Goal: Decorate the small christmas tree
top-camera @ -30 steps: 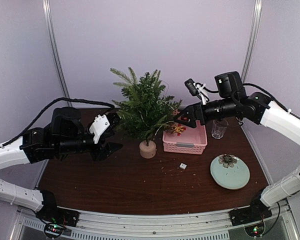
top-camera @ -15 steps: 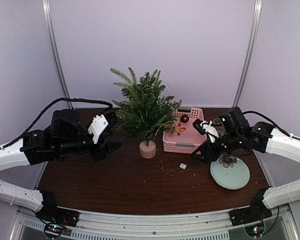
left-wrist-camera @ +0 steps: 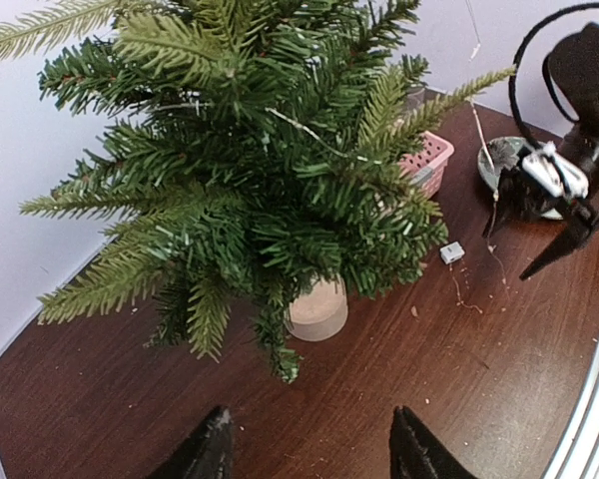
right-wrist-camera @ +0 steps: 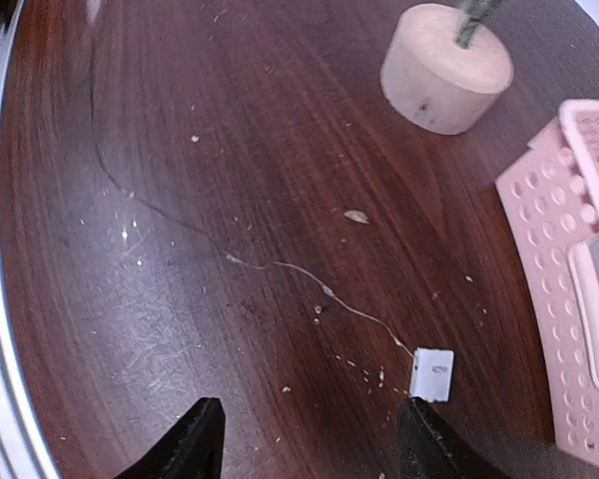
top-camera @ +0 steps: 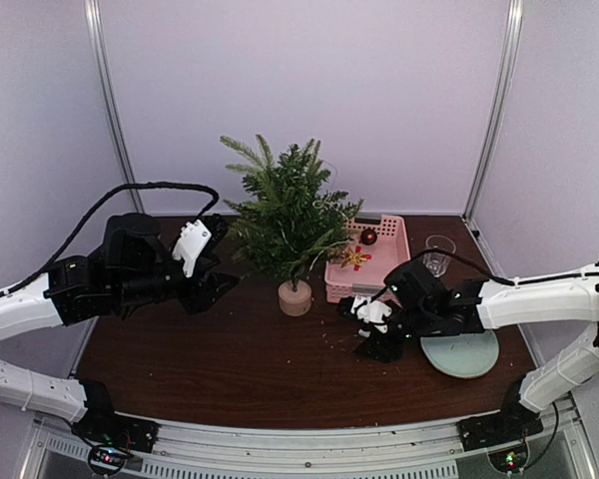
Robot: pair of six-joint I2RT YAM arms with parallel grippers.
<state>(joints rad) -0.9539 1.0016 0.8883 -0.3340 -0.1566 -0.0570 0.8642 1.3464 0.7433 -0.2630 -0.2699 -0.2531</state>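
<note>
No readable text or numbers anywhere, faint illegible mark on small white box (right-wrist-camera: 432, 374)

Pale lilac walls (top-camera: 299, 90) on three sides, plain, evenly lit. Two thin metal posts (top-camera: 105, 100) run up the back corners. Dark brown wood-grain table (top-camera: 230, 369), glossy, soft glare patches, speckled with pale crumbs (right-wrist-camera: 357, 216). Grey rail (top-camera: 280, 444) along its near edge, probably aluminium extrusion; too small to be sure.

A: Subject: small christmas tree (top-camera: 290, 215). Upright, bushy green needle branches, round pale wooden stump base (top-camera: 296, 297).
B: Location?
A: Standing on the dark table (top-camera: 230, 369), back-centre, just left of the pink basket (top-camera: 379, 284).
</note>
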